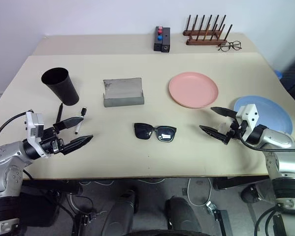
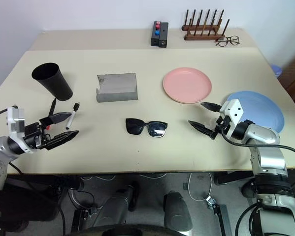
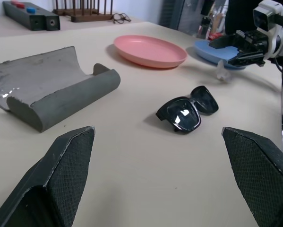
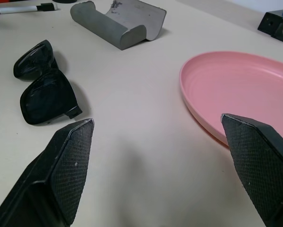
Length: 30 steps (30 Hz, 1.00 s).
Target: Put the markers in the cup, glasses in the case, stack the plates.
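Observation:
The black cup (image 1: 61,86) stands upright at the left. Just in front of it lie the red marker (image 1: 60,112) and the white marker (image 2: 72,115). My left gripper (image 1: 85,129) hovers open right by the markers, pointing toward the table's middle. The grey case (image 1: 122,92) lies open behind the black sunglasses (image 1: 155,132), which rest folded at the centre. To the right sits the pink plate (image 1: 193,89), and the blue plate (image 1: 273,110) is at the right edge. My right gripper (image 1: 206,118) is open beside the blue plate, aimed at the glasses (image 4: 44,82).
On the back table stand a black box with red and blue buttons (image 1: 161,38) and a wooden rack (image 1: 205,30). Thin-framed spectacles (image 1: 230,46) lie next to the rack. The front table edge runs just below both grippers.

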Motion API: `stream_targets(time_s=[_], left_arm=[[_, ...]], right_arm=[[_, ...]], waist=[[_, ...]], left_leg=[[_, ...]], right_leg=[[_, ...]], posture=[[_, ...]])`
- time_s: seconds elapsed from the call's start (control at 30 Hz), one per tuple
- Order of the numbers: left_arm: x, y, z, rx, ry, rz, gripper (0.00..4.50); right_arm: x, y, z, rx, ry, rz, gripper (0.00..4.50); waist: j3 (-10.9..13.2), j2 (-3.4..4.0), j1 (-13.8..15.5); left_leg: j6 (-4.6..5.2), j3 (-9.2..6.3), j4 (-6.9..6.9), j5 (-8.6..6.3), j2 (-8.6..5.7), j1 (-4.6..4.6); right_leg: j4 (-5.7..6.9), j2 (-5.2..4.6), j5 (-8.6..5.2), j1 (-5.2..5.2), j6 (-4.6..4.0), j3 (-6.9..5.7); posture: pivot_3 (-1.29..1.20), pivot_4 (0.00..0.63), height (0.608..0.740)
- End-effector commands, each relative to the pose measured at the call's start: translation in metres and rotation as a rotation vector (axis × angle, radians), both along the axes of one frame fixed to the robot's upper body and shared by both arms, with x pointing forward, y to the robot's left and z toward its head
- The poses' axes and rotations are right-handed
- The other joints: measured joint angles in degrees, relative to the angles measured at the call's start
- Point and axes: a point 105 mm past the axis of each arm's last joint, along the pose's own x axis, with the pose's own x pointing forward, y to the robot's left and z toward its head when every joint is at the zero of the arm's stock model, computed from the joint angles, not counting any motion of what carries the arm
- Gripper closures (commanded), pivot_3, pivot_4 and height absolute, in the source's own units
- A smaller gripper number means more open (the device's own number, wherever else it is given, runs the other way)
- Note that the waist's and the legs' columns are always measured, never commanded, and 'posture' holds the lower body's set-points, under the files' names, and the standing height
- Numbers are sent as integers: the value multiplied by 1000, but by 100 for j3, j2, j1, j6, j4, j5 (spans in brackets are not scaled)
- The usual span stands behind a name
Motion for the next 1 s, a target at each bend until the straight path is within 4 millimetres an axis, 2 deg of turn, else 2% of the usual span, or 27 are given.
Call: stream_targets(time_s=[0.03,0.2,0.4,0.53,0.67,0.77,0.87,0.93,1.0], left_arm=[[-2,-1,4,12,-38,10,0],[3,4,6,21,-45,63,0],[10,30,24,47,-109,202,0],[11,50,27,53,-74,330,0],[19,75,41,-13,-93,497,0],[26,97,31,38,13,612,0],[35,110,21,162,90,726,0],[40,121,22,179,128,797,0],[46,126,28,164,136,830,0]], right_arm=[[1,4,17,-2,-62,23,114],[7,9,23,5,-80,34,114],[16,29,31,29,-108,99,114],[23,51,41,61,-140,161,114],[25,75,49,94,-147,218,114],[28,100,57,148,-159,217,114],[21,115,61,179,-140,261,114],[16,130,68,212,-128,305,114],[9,143,67,192,-117,352,114]], waist=[[0,0,1],[0,0,0],[0,0,-22],[1,2,-28],[0,0,-9],[0,-1,-12],[0,0,-14],[0,-1,9],[-1,-2,0]], left_leg=[[0,0,0,0,0,0],[-1,0,1,-1,0,0],[0,-1,1,0,0,0],[4,0,-1,2,0,0],[2,-1,-1,1,0,0],[2,-4,1,1,-1,0],[3,-2,1,3,-3,0],[-1,0,3,1,-7,0],[-4,-3,3,0,-6,1]], right_leg=[[0,0,0,0,0,0],[0,0,0,0,0,0],[1,1,3,0,6,-1],[2,1,4,-3,7,1],[3,2,4,-3,8,0],[5,3,5,-2,9,-2],[29,2,6,-12,12,1],[40,0,6,-15,12,2],[44,2,6,-17,13,1]], posture=[[0,150,740],[0,150,740],[0,150,740],[0,150,740],[0,150,740],[0,150,740],[0,150,740],[0,150,740],[0,150,740]])
